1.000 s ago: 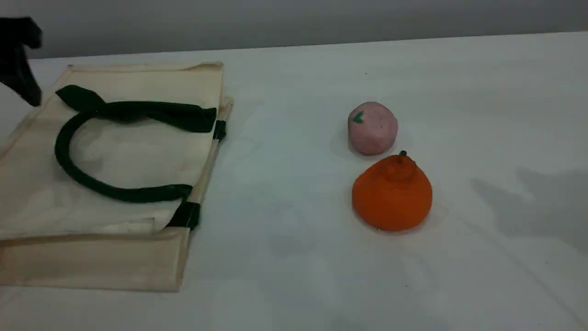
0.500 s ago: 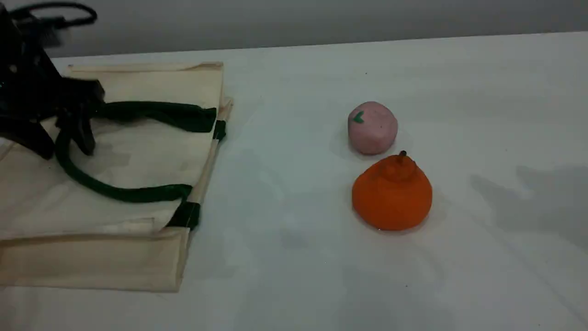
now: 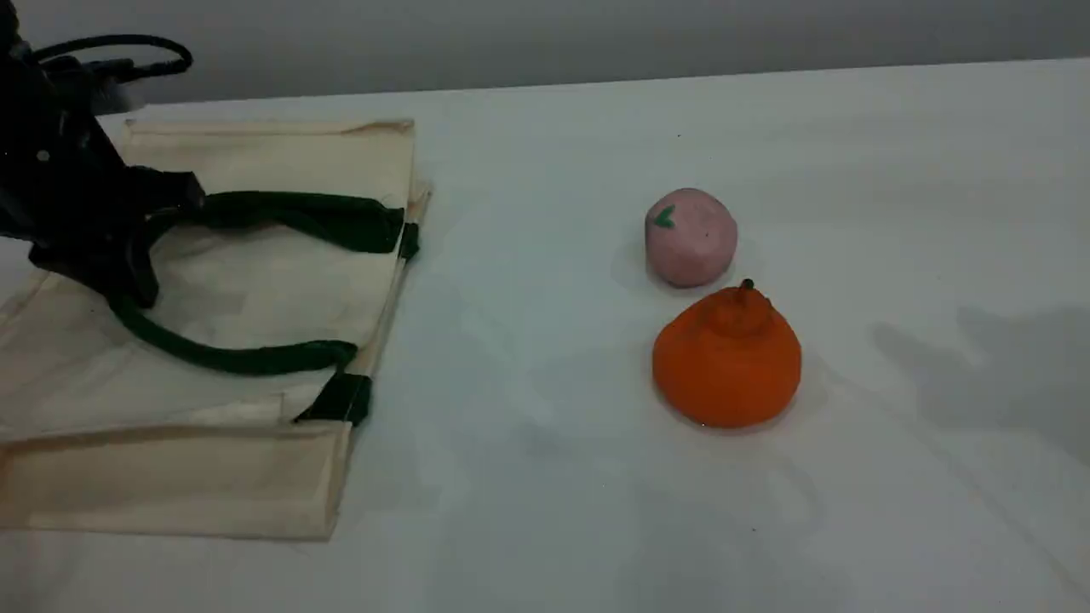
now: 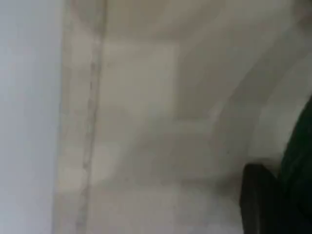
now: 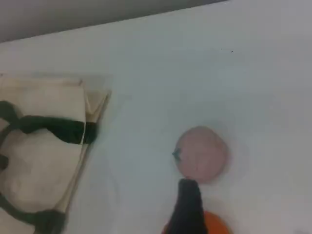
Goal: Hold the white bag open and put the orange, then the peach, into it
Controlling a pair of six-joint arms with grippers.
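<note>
A: Item one, the white bag [image 3: 255, 281]. Where does it lie?

B: Flat on the worktop [image 3: 545, 511] at its left side, mouth edge turned toward the fruit, long axis running from near edge to far edge. The upper green handle [image 3: 289, 213] lies in a loop on the cloth.

A: Left gripper [image 3: 128, 255]?

B: At the handle's far-left bend, fingers closed on the handle. From that grip, the bag's mouth lies to the right of the fingers; a lift there should, by my reckoning, raise the top panel and open the mouth toward the fruit.

A: Item two, the orange [image 3: 726, 358]?

B: On the worktop, right of centre, well apart from the bag. The peach [image 3: 691, 237] sits just behind it, nearly touching.

A: Right gripper [image 5: 189, 214]?

B: Out of the scene view. In its own view one dark fingertip [image 5: 189, 204] hangs above the gap between peach and orange [image 5: 212, 226]; the fingers stand wide, holding nothing. This arm is plainly the nearer to the orange, which lies just below and toward the camera from that tip.
</note>
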